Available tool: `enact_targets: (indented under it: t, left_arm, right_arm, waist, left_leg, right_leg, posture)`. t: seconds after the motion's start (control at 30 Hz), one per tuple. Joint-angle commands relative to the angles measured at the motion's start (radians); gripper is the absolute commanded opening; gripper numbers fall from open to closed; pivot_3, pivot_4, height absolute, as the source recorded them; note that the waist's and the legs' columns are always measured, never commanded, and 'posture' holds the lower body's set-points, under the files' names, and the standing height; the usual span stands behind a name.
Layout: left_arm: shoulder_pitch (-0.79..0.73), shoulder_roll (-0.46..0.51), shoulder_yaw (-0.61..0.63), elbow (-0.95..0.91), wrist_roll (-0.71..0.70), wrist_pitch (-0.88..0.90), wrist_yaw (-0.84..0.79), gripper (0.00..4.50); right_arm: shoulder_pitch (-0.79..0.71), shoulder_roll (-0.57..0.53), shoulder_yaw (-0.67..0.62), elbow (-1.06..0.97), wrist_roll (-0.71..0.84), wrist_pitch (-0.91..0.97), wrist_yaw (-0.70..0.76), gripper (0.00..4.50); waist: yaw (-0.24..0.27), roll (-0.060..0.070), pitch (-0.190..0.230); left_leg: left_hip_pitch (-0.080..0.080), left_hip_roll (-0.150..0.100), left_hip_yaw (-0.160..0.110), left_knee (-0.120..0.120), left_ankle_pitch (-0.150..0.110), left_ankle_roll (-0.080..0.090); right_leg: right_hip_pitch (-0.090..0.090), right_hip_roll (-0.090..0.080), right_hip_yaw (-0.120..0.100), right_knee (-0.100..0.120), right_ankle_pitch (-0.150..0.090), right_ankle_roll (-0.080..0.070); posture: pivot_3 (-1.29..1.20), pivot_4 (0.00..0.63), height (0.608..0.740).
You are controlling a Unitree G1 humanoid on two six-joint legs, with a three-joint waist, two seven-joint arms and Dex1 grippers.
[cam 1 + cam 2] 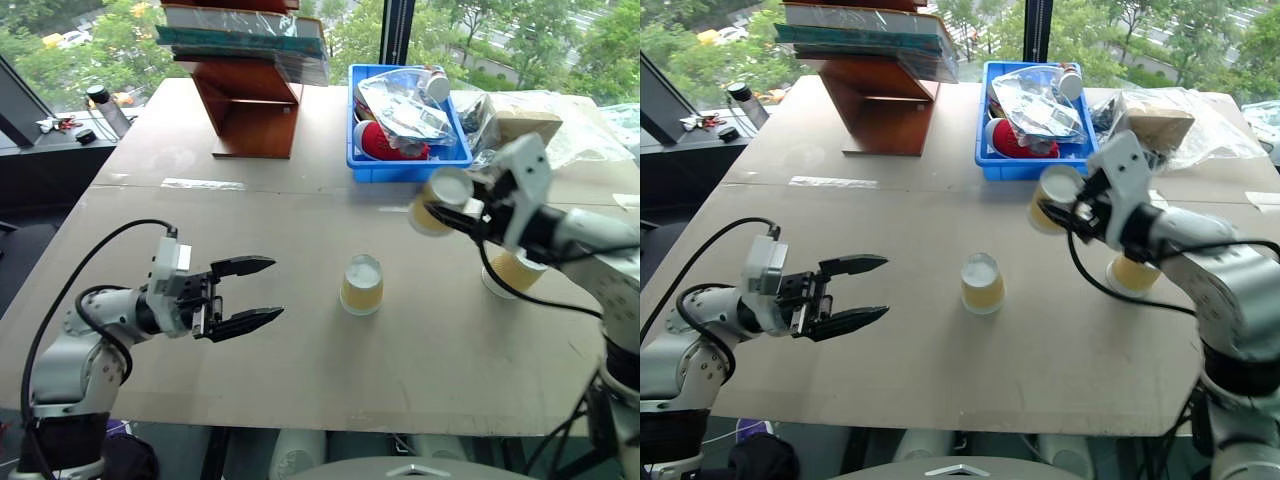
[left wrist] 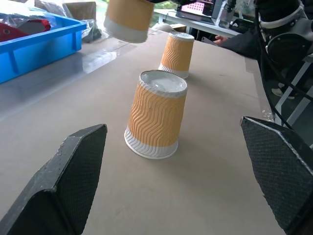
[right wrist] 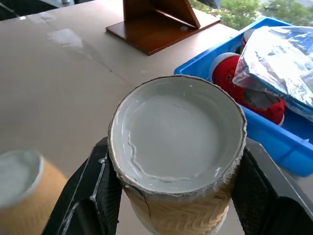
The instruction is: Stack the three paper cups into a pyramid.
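My right gripper [image 1: 462, 212] is clenched on one of the three paper cups, the lifted cup [image 3: 177, 147], holding it in the air above the worktop [image 1: 250, 330] just in front of the blue bin [image 1: 357, 160]. Through the right wrist view I see its white base disc turned toward the camera, slightly wrinkled, with a ragged rolled edge, and the black fingers [image 3: 100, 196] pressing its rippled yellow-orange wall from both sides.

My left gripper [image 1: 258, 291] is released, its two black fingers spread wide and pointing level across the worktop toward the middle cup [image 1: 361, 285]. Their inner pads [image 2: 78, 166] carry a fine knurled texture and taper to wedge tips.

The middle cup stands upside down on the worktop, well apart from both grippers: a tapered shape with embossed wavy ridges down the orange wall, a smooth white band at the rim on the board, and a sunken white base on top. The far cup [image 1: 516, 272] stands the same way on my right side, partly behind the right arm, near the worktop's edge.

The worktop is a matte, brownish-grey board. The blue bin is hard plastic holding crinkled clear bags [image 1: 405, 105] and something red [image 1: 385, 145]. A wooden stand [image 1: 250, 105] of angled panels sits beside it.
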State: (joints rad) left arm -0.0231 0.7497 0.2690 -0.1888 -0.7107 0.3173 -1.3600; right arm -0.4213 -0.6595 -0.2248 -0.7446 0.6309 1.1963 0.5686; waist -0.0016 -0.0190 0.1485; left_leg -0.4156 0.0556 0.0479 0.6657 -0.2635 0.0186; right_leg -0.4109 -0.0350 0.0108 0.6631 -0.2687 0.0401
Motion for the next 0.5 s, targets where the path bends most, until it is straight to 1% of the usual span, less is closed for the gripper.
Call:
enact_targets:
  t: [0.03, 0.1, 0.17, 0.3, 0.43, 0.5]
  left_arm:
    - [-0.014, 0.01, 0.001, 0.006, -0.018, -0.003, -0.028, 4.5]
    - [-0.025, 0.015, -0.008, 0.019, -0.014, -0.002, -0.044, 4.5]
    - [-0.034, 0.023, -0.016, 0.03, -0.005, -0.009, -0.066, 4.5]
    - [-0.051, 0.046, -0.027, 0.064, 0.021, -0.041, -0.12, 4.5]
    - [-0.061, 0.071, -0.016, 0.088, 0.02, -0.051, -0.147, 4.5]
    - [-0.061, 0.084, -0.012, 0.092, 0.017, -0.052, -0.157, 4.5]
  right_arm:
    - [0.107, -0.046, -0.131, -0.184, 0.166, 0.072, 0.046, 2.24]
    - [0.166, -0.022, -0.166, -0.232, 0.237, 0.074, 0.021, 2.24]
    - [0.207, 0.009, -0.156, -0.257, 0.262, 0.059, -0.023, 2.24]
    - [0.301, 0.04, -0.015, -0.246, 0.145, -0.05, -0.102, 2.24]
    - [0.38, 0.03, 0.117, -0.194, 0.014, -0.195, -0.108, 2.24]
    - [0.398, 0.03, 0.157, -0.168, -0.027, -0.253, -0.101, 2.24]
  waist:
    - [-0.011, 0.0, 0.0]
    - [-0.019, 0.0, 0.0]
    - [-0.019, 0.0, 0.0]
    - [-0.014, 0.0, 0.0]
    - [-0.012, -0.001, 0.0]
    - [-0.012, -0.001, 0.0]
  left_leg:
    - [0.0, 0.0, 0.0, 0.0, 0.0, 0.0]
    - [0.002, 0.0, 0.001, 0.0, 0.0, 0.0]
    - [0.003, 0.0, 0.0, 0.0, 0.0, 0.0]
    - [0.002, 0.0, 0.0, 0.002, 0.0, 0.0]
    - [0.001, -0.001, 0.0, 0.003, 0.0, 0.0]
    - [0.001, -0.001, 0.001, 0.003, 0.0, 0.0]
  right_leg:
    - [0.0, 0.0, 0.001, 0.0, 0.0, 0.0]
    - [0.0, 0.001, 0.002, 0.001, 0.0, 0.0]
    - [0.0, 0.003, 0.003, 0.001, 0.0, 0.0]
    - [0.0, 0.003, 0.003, 0.002, 0.0, 0.0]
    - [0.0, 0.003, 0.004, 0.001, 0.0, 0.0]
    - [0.0, 0.002, 0.004, 0.001, 0.0, 0.0]
  posture:
    - [0.0, 0.15, 0.74]
    - [0.0, 0.15, 0.74]
    - [0.0, 0.15, 0.74]
    - [0.0, 0.15, 0.74]
    - [0.0, 0.15, 0.74]
    - [0.0, 0.15, 0.74]
